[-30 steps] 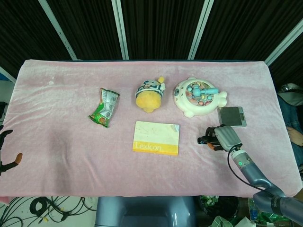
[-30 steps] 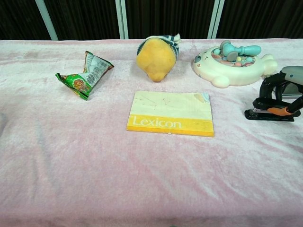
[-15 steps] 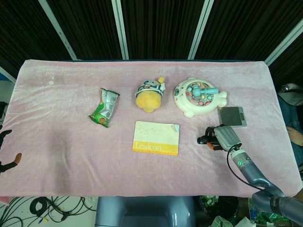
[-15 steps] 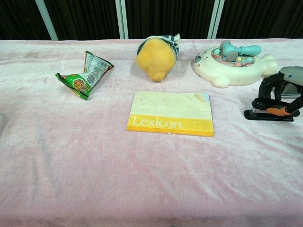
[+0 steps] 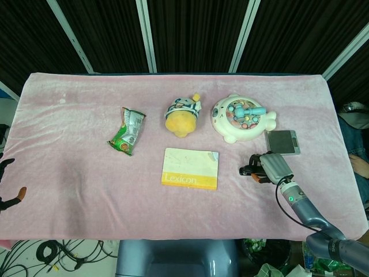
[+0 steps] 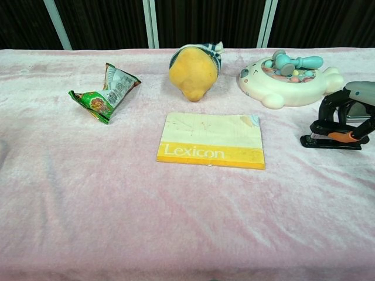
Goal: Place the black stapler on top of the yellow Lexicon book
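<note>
From the head view, the only word I can read is "Lexicon", white on the yellow band along the near edge of the book [image 5: 191, 168], which lies flat at the middle of the pink cloth [image 5: 81, 173]. The print on the green snack packet [image 5: 127, 131], at ten o'clock from the book, is too small to read. A yellow plush [image 5: 183, 116] sits at twelve o'clock from the book and a white toy [image 5: 242, 118] at one o'clock. My right hand [image 5: 271, 167] is at three o'clock from the book, fingers curled around the stapler [image 5: 251, 171], which lies on the cloth well apart from the book. A small grey device [image 5: 282, 142] lies just beyond the hand. My right forearm runs off toward five o'clock. My left hand [image 5: 8, 190] hangs at the cloth's left edge, fingers spread, holding nothing.

From the chest view, "Lexicon" reads plainly on the book [image 6: 212, 139]. My right hand [image 6: 349, 109] arches over the stapler [image 6: 331, 140] at three o'clock, dark fingers [image 6: 326, 116] wrapped down around its top, its base on the cloth.
</note>
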Motion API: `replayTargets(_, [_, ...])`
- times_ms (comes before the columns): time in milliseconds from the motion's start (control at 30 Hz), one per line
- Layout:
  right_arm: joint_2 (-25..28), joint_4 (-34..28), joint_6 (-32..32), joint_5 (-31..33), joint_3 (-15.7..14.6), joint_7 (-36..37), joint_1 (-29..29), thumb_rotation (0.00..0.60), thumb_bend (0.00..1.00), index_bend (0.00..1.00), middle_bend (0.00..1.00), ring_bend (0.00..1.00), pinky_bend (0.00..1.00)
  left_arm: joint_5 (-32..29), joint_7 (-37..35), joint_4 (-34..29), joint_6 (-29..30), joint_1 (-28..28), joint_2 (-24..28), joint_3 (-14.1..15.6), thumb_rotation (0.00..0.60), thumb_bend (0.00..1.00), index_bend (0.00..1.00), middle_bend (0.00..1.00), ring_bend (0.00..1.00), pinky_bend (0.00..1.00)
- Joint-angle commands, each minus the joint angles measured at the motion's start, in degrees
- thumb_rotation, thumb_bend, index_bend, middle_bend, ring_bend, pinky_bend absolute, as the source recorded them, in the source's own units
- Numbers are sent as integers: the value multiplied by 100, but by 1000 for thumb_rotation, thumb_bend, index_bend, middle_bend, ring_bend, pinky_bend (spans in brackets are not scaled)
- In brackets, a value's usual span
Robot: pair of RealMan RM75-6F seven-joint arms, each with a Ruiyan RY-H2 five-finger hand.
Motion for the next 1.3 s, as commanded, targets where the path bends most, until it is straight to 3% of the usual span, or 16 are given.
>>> replayTargets(33, [0,-3,-1,6,1,-14,0,600,439,611,526,503,331,0,4,4,-1,-2,-2,0,600,305,168,31,0,0])
replayTargets(367, [125,-219,55,-10,92,-21,53,600,439,618,530,511,330,-7,4,-4,-6,-5,-6,-2,600,305,168,31,0,0])
replayTargets(667, [581,-1222,-236,418,421,-429,310,600,437,618,523,510,331,-22,-6,-20,-43,-25,1,-12,600,305,168,31,0,0])
replayTargets(933, [499,-2092,-676,1756,935,-1243,846,600,437,618,524,510,331,-24,-94,-35,-55,-16,36,-19,600,305,168,31,0,0])
replayTargets(1300, [-535,-1984,-222,3245,986,-2874,1530,600,437,618,532,520,331,16,-126,-34,-94,-22,54,11,600,305,168,31,0,0])
